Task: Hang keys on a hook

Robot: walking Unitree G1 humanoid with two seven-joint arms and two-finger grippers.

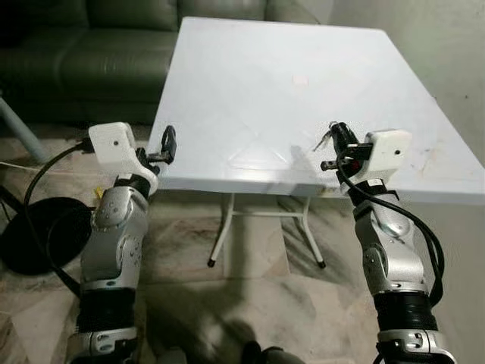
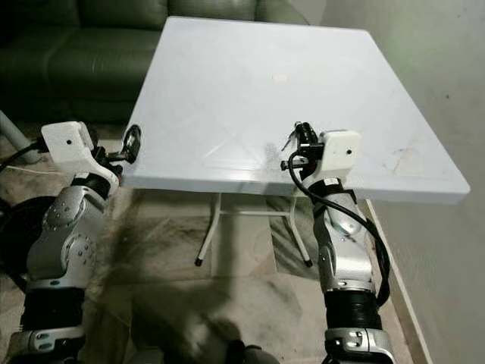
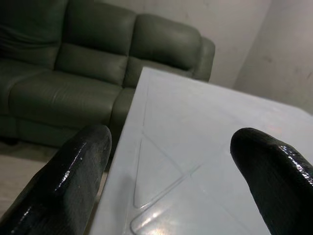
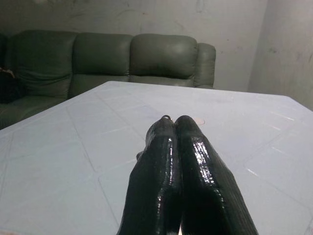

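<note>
My right gripper (image 1: pixel 337 136) hovers over the front edge of a white square table (image 1: pixel 265 68), right of its middle. Its fingers (image 4: pixel 195 161) are pressed together, and a small bunch of metal keys (image 1: pixel 324 139) sticks out at their tip toward the table's middle. In the right wrist view a bit of key ring (image 4: pixel 167 117) peeks over the fingertips. My left gripper (image 1: pixel 168 144) is raised at the table's front left corner, open, with nothing between its fingers (image 3: pixel 73 171). It looks along the tabletop.
A dark green sofa (image 1: pixel 98 53) stands behind and left of the table. A black round base (image 1: pixel 30 235) and a cable lie on the tiled floor at the left. White table legs (image 1: pixel 223 227) are under the front edge. A wall (image 1: pixel 455 45) runs along the right.
</note>
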